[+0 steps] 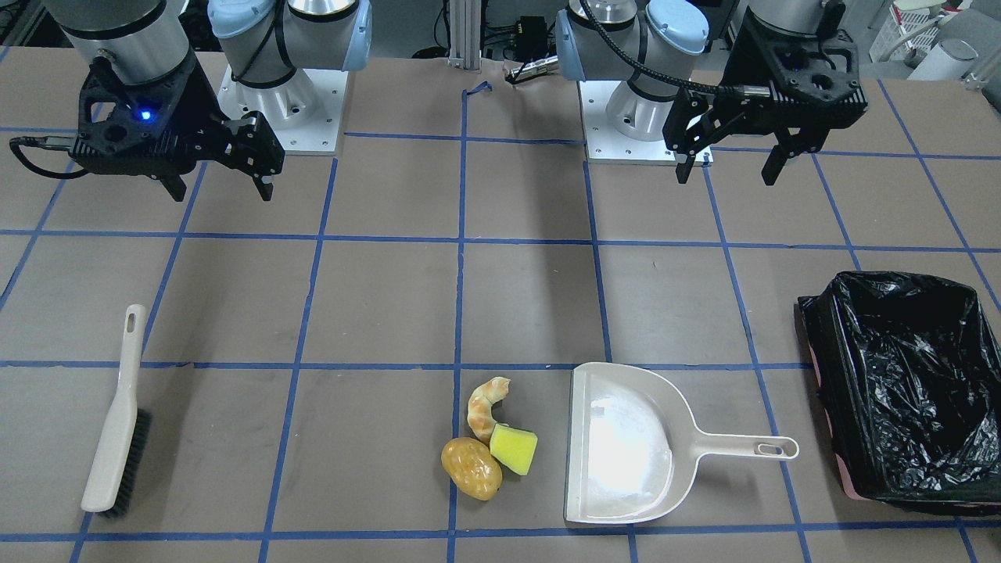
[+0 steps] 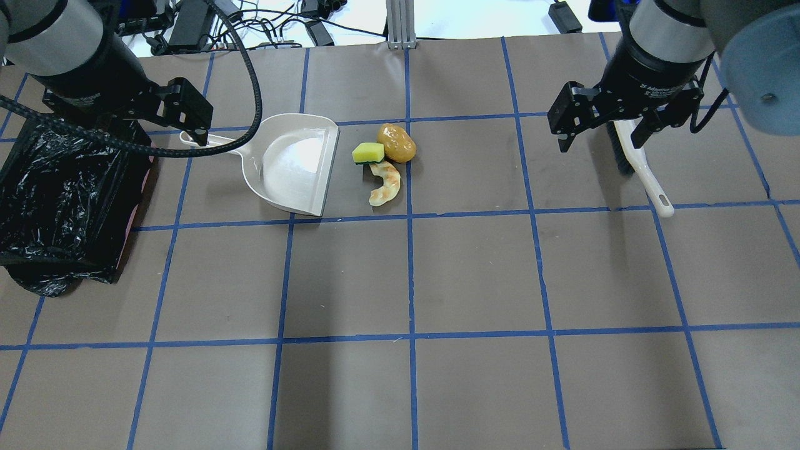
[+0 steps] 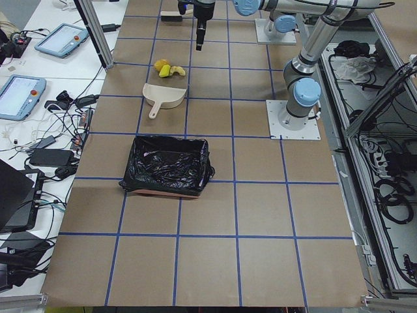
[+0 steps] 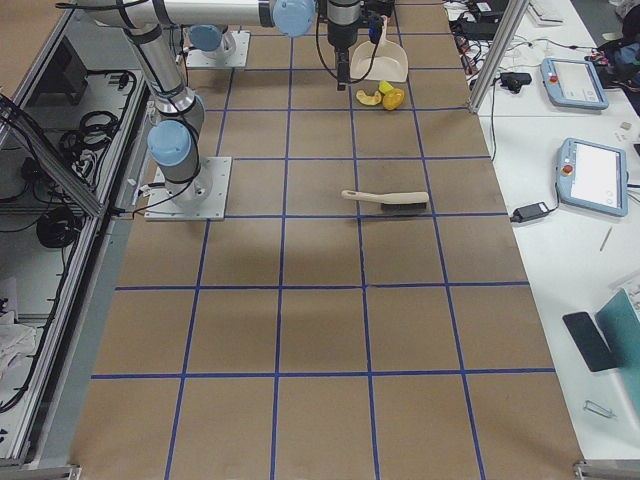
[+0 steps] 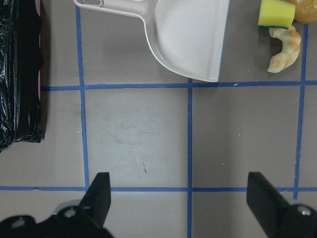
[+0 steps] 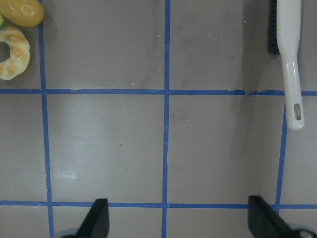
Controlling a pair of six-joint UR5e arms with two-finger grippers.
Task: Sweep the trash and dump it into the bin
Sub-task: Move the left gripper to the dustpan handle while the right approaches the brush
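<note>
left gripper (image 1: 727,176) apart | right gripper (image 1: 223,190) apart — brush (image 2: 649,178) bristles half-hidden overhead

Both arms are brushed silver tubes with pale blue caps (image 1: 680,25) at the joints, each rising from a square white base plate (image 1: 321,117) dotted with screws. The left end effector (image 1: 728,170) and right end effector (image 1: 222,186) are matte black, with angular, skeletal housings and two slim fingers each. A ribbed black cable (image 1: 626,59) runs along the left arm — a small blue light (image 1: 145,116) glows on the right wrist housing.
</note>
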